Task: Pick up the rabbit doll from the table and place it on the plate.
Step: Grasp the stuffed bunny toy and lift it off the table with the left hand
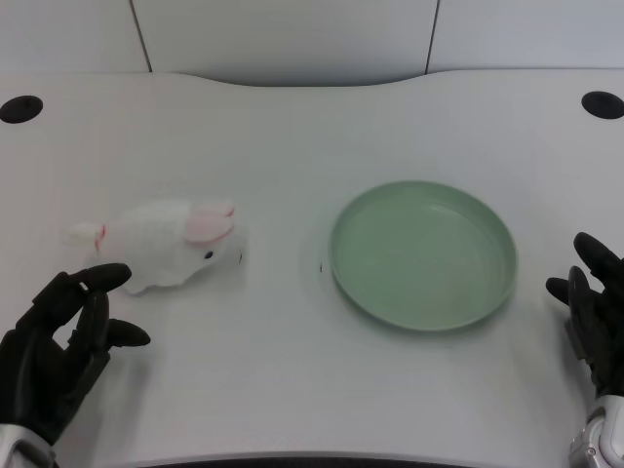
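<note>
Nearest, at the left corner of the scene, the left hand [60, 356] sits low over the white table [292, 127]. Its black fingers [93, 317] are spread apart and hold nothing; the topmost one reaches up and to the right, and its tip lies just beside the underside of the rabbit doll [166, 244], though whether it touches the fur cannot be told. A lower finger juts out to the right over bare tabletop. A sliver of the silver forearm shows at the bottom edge beneath the hand.

At the near right corner the right hand [595, 317] stands with its fingers pointing up and away, well apart from the plate.

A little farther in, on the left half of the table, the rabbit doll lies on its side. It is white and fluffy, with a pink-lined ear folded across its head, a small black eye facing near, and a short tail with a pink touch pointing left. Its head points right, toward the plate. It rests on the table surface, clear of the plate, with a stretch of bare table between them.

To the right of the middle lies the pale green plate [497, 292], round and shallow with a raised rim. A tiny dark mark [321, 267] sits on the table just off its left edge.

Farthest away, two black round holes mark the table's far left corner [20, 108] and far right corner [602, 104], and behind the curved far edge rises a pale panelled wall [283, 39].
</note>
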Motion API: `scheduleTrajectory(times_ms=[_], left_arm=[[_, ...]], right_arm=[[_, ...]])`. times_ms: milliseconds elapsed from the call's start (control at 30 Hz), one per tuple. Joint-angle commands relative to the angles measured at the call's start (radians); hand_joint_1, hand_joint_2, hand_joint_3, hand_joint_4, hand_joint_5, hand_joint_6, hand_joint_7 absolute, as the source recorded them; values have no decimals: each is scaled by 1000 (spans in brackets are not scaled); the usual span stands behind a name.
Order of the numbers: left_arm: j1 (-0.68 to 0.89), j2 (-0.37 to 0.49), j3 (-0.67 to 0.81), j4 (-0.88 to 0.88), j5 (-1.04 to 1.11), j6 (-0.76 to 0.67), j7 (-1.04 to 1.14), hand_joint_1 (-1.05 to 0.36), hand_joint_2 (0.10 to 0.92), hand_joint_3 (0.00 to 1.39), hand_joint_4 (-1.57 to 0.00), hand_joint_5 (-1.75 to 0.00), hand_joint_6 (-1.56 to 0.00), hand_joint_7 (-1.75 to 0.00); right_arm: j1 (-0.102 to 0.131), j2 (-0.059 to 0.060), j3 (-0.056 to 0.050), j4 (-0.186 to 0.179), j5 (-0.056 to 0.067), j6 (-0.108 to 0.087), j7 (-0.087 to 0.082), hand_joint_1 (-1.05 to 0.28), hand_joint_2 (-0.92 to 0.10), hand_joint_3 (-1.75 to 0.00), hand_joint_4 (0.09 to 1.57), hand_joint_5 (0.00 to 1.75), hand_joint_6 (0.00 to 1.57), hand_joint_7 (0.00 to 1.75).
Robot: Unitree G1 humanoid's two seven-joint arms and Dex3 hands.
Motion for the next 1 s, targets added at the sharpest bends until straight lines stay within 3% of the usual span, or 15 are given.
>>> scheduleTrajectory(times_ms=[33, 100, 167, 200, 267, 300, 400, 467, 600, 700, 800, 833, 867, 933, 1000], left_arm=[[1, 65, -39, 14, 101, -133, -8, -639, 921, 402, -375, -1690, -458, -899], [-5, 105, -70, 1, 163, -179, -6, -628, 921, 380, -353, -1709, -457, -876], [-23, 129, -86, -2, 164, -195, -32, -590, 921, 304, -324, -1697, -458, -859], [-46, 150, -96, 11, 170, -212, -50, -574, 921, 269, -313, -1690, -461, -851], [-87, 207, -128, 22, 250, -259, -41, -554, 921, 126, -343, -1611, -488, -739], [-99, 229, -142, 23, 294, -279, -24, -600, 921, 97, -333, -1555, -486, -665], [-157, 326, -207, 11, 513, -338, 68, -669, 921, 75, -225, -1422, -446, -526], [-200, 374, -245, 33, 608, -374, 109, -706, 921, 67, -140, -1276, -407, -385], [-294, 442, -318, 87, 756, -414, 191, -781, 921, 37, -17, -1034, -380, -157], [-356, 481, -374, 103, 859, -413, 250, -835, 921, 29, -1, -778, -303, -63], [-399, 502, -412, 106, 909, -389, 269, -844, 921, 28, 1, -733, -292, -47], [-436, 514, -434, 99, 950, -364, 272, -892, 921, 32, 1, -474, -201, -60], [-462, 523, -450, 94, 980, -346, 275, -916, 921, 34, 1, -353, -166, -58], [-503, 534, -478, 87, 1028, -310, 281, -949, 921, 44, 1, -193, -122, -44], [-550, 541, -510, 89, 1066, -267, 264, -973, 921, 59, 1, -95, -92, -26]], right_arm=[[-6, -17, 10, 8, -21, 10, -36, -342, -921, -319, 784, 665, 903, 18], [-8, -17, 17, 9, -35, 12, -62, -344, -921, -317, 788, 654, 902, 16], [-13, -17, 11, 15, -29, 14, -57, -357, -921, -309, 798, 646, 909, 19], [-15, -18, 4, 21, -22, 20, -47, -363, -921, -305, 802, 643, 913, 21], [-18, -27, -2, 34, -20, 27, -36, -370, -921, -268, 840, 593, 916, 18], [-20, -30, -3, 39, -21, 29, -34, -379, -921, -262, 866, 570, 915, 15], [-26, -31, -16, 44, -10, 32, -19, -388, -921, -245, 923, 515, 933, 17], [-27, -31, -14, 44, -11, 31, -19, -370, -921, -244, 920, 488, 930, 13], [-32, -33, -19, 47, 3, 27, 12, -361, -921, -260, 911, 468, 924, 8], [-38, -38, -21, 53, 6, 35, 21, -359, -921, -271, 912, 468, 924, 8], [-42, -39, -19, 54, 2, 42, 18, -356, -921, -277, 911, 468, 924, 7], [-45, -42, -17, 55, 0, 46, 19, -337, -921, -297, 894, 459, 912, 5], [-47, -43, -16, 56, -2, 49, 20, -337, -921, -302, 892, 459, 911, 6], [-54, -44, -19, 56, 2, 63, 21, -342, -921, -303, 892, 462, 915, 9], [-48, -43, -16, 56, -3, 55, 11, -352, -921, -297, 896, 467, 913, 8]])
